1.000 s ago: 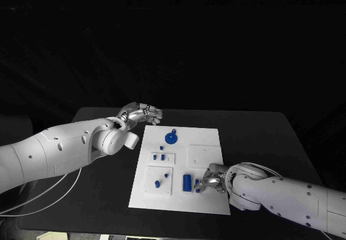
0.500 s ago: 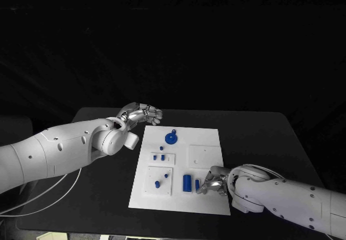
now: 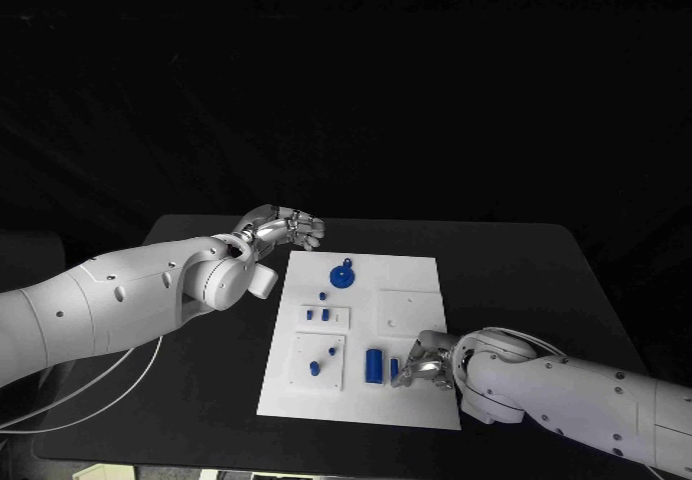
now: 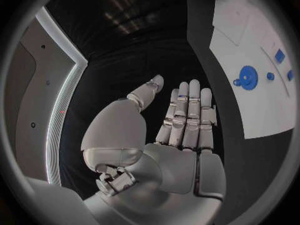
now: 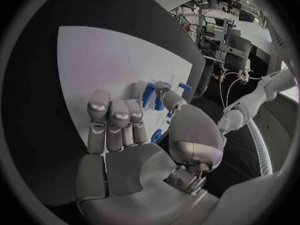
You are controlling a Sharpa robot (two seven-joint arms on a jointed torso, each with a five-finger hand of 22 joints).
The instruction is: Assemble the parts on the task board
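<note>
Black table (image 3: 534,260) carries the flat white rectangular task board (image 3: 411,275) at its middle, long side running away from the robot. That puts every socket within reach of both arms.

Left arm comes in from the near left and is parked beyond the board's far left corner. The silver left hand (image 3: 284,227) is raised off the surface, fingers straight and side by side, thumb apart, nothing held. My guess: it is kept clear so the other arm can work.

Right arm lies low across the near right of the table. The silver right hand (image 3: 423,362) sits over the board's near right part, fingers (image 5: 111,116) curled down toward the plate beside the small blue cylindrical part (image 3: 375,364) and a thinner blue pin (image 3: 394,369). Whether the fingertips already pinch a piece I cannot tell.

Remaining pieces: blue toothed gear wheel (image 3: 342,275) near the far end, two small blue blocks (image 3: 319,314) mid-left, small blue pegs (image 3: 322,361) near left. Assembly looks barely begun.
</note>
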